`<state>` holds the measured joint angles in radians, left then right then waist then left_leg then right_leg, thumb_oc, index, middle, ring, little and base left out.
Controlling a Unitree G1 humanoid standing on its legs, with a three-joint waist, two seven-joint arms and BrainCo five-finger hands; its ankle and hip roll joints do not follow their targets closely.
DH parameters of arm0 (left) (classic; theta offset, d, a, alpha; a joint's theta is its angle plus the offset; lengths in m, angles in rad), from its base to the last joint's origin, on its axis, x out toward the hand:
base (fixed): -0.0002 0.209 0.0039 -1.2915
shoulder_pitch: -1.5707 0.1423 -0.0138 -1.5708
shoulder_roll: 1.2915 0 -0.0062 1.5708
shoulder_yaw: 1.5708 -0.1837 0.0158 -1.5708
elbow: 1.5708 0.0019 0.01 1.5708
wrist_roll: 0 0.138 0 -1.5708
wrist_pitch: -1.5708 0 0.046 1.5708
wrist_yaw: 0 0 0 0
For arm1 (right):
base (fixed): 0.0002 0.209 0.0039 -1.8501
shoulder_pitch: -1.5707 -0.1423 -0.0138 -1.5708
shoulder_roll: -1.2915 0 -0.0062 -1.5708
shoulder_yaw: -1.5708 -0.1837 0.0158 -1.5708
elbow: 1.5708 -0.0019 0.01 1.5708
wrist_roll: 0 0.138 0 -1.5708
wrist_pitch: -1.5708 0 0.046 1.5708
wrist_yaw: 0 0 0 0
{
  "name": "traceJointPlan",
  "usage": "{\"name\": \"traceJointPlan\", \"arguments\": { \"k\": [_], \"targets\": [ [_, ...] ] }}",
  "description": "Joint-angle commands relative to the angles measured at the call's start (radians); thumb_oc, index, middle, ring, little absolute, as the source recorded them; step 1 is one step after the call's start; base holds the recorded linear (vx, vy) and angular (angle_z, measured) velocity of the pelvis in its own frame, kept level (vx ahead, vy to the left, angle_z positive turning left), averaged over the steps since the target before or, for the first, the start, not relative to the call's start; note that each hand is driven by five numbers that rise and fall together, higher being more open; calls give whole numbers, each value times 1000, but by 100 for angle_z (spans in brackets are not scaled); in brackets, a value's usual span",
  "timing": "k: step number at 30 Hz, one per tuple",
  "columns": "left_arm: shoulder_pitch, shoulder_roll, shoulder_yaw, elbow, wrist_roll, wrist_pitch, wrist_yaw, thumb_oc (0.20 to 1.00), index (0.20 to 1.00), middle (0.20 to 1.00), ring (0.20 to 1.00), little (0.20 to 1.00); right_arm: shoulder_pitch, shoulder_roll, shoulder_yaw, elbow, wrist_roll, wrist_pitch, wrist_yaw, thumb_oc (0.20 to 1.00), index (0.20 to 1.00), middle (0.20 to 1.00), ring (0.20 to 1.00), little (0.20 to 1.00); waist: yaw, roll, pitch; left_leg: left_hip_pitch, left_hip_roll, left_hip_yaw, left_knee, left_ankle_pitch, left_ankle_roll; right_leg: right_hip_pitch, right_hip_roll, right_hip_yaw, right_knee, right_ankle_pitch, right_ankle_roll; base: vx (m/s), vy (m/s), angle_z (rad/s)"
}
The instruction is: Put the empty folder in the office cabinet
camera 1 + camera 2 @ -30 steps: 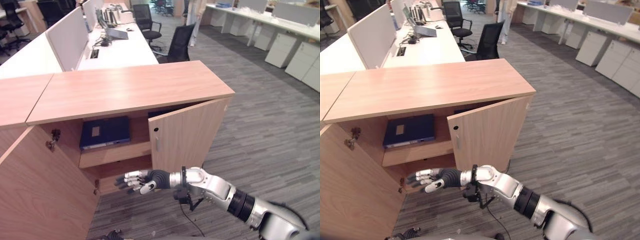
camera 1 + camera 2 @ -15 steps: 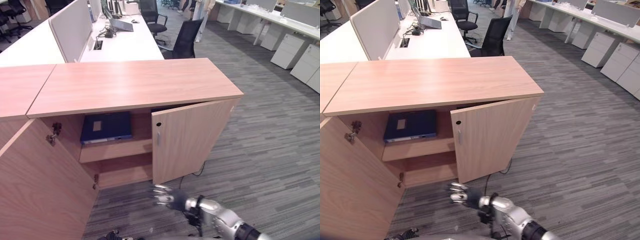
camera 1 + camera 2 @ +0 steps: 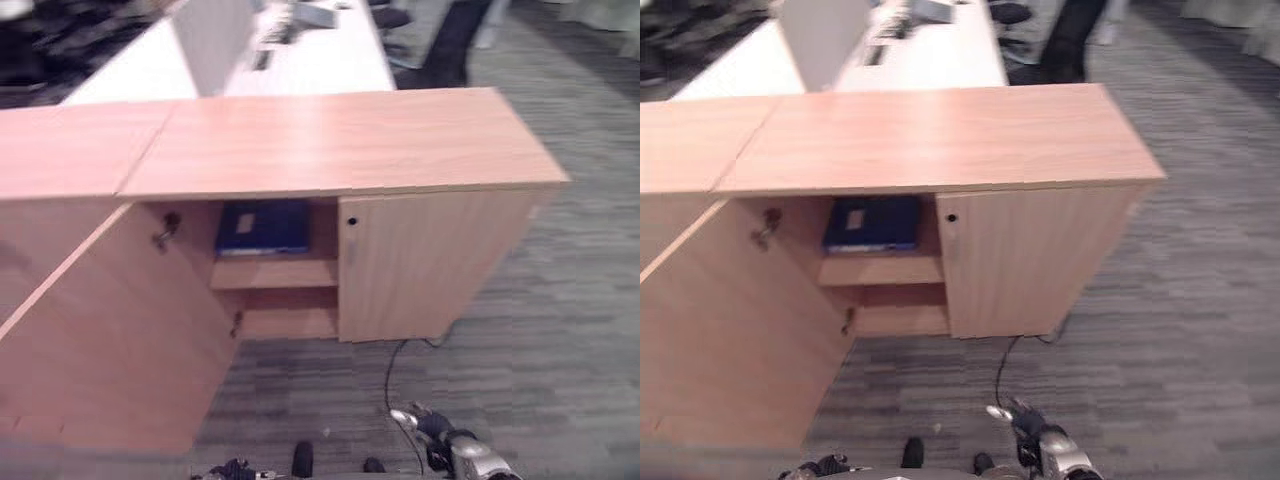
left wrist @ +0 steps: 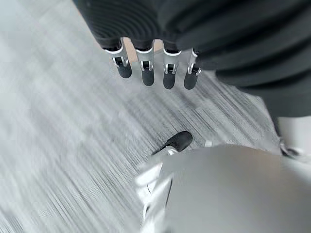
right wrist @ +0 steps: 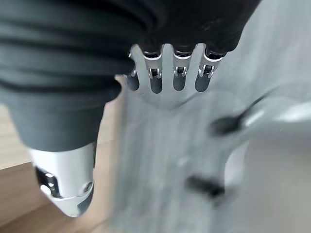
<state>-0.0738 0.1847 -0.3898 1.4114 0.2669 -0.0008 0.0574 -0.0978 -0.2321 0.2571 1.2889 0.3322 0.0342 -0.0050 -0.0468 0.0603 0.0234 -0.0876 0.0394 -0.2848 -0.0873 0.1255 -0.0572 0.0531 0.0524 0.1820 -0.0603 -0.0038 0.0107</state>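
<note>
R door now swung shut, was ajar a sec ago. R hand pulled back low over carpet, fingers loose, empty. L hand fingers straight, empty. Folder on upper shelf of cabinet. L door open; prob closes next.

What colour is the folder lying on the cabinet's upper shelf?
Dark blue, with a pale label on top; the folder shows best in the left eye view.
</note>
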Motion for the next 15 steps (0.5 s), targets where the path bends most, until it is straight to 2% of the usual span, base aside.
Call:
{"name": "traceJointPlan", "arguments": {
  "k": [1,5,6,9,13,14,15],
  "targets": [
    [-13,13,13,59,-46,25,14,1000,1000,1000,1000,1000,6,34,-59,1,-6,-6,-68,1000,1000,1000,1000,1000,3,-65,-36,59,-118,25,0,-126,46,-135,-45,13,30,-3,109,96,-213,99],
    [-15,22,27,65,-64,25,15,1000,1000,1000,1000,1000,32,26,-86,29,5,-5,-71,1000,1000,1000,1000,1000,11,-67,-39,65,-103,-23,0,-119,26,-108,-46,-52,18,-20,96,66,-211,70],
    [-14,34,38,64,-72,25,15,1000,1000,1000,1000,1000,54,14,-96,35,-1,-10,-67,1000,1000,1000,1000,1000,22,-66,-34,72,-88,-62,0,-113,7,-93,-45,-104,19,-32,87,26,-187,57],
    [-11,44,54,63,-94,24,11,1000,1000,1000,1000,1000,66,5,-91,40,-21,-16,-68,1000,1000,1000,1000,1000,29,-65,-29,77,-71,-89,0,-104,-7,-79,-40,-143,19,-43,77,24,-218,73],
    [-10,51,101,58,-166,18,11,1000,1000,1000,1000,1000,72,-12,-98,53,-33,-23,-75,1000,1000,1000,1000,1000,55,-66,1,28,-71,-128,91,-115,-27,-47,-37,-213,2,-53,63,-57,-141,40],
    [-7,43,130,55,-215,16,19,1000,1000,1000,1000,1000,74,-19,-110,55,-28,-28,-79,1000,1000,1000,1000,1000,67,-66,22,-5,-78,-125,142,-120,-32,-27,-39,-248,-10,-60,58,-145,-115,59],
    [-7,33,147,54,-250,9,28,1000,1000,1000,1000,1000,72,-27,-121,54,-22,-35,-85,1000,1000,1000,1000,1000,65,-69,33,-44,-73,-82,173,-116,-35,-20,-46,-279,-19,-65,61,-119,-70,61]
  ]
}}
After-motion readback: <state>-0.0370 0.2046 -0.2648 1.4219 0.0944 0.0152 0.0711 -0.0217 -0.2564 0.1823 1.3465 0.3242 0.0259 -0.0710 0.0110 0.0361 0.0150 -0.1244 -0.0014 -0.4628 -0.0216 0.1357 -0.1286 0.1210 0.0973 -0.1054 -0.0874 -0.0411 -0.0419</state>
